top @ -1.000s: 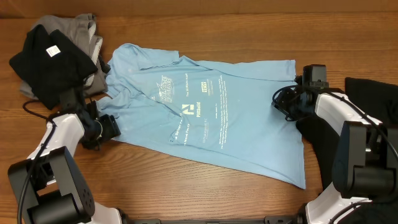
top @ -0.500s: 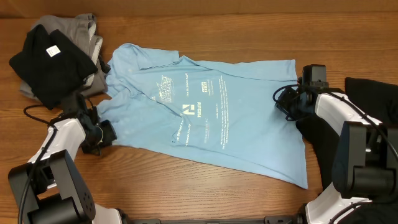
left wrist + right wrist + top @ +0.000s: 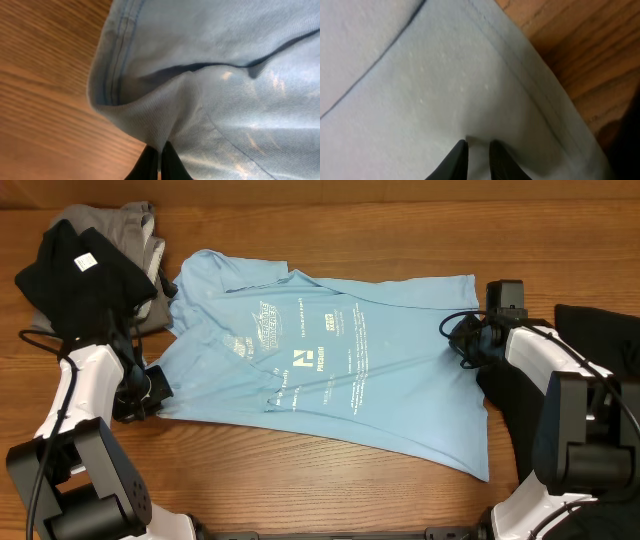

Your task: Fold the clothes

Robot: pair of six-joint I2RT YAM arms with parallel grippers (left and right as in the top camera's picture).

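The light blue T-shirt [image 3: 330, 370] with white lettering lies spread across the middle of the wooden table. My left gripper [image 3: 152, 383] sits at its lower left edge. In the left wrist view that gripper [image 3: 160, 162] is shut, pinching a ridge of blue cloth [image 3: 200, 100] beside the stitched hem. My right gripper [image 3: 462, 340] rests on the shirt's right edge. In the right wrist view its jaws [image 3: 479, 155] stand nearly together, with a small pucker of the blue cloth [image 3: 445, 75] caught between them.
A black T-shirt [image 3: 80, 275] lies bunched on a grey one [image 3: 135, 225] at the far left, just behind my left arm. More black cloth [image 3: 600, 330] lies at the right edge, beside my right arm. Bare wood [image 3: 300, 480] shows along the front.
My left gripper has shut on the shirt's edge and drawn it leftward, pulling the lower left of the shirt taut. The right jaws have narrowed onto the cloth.
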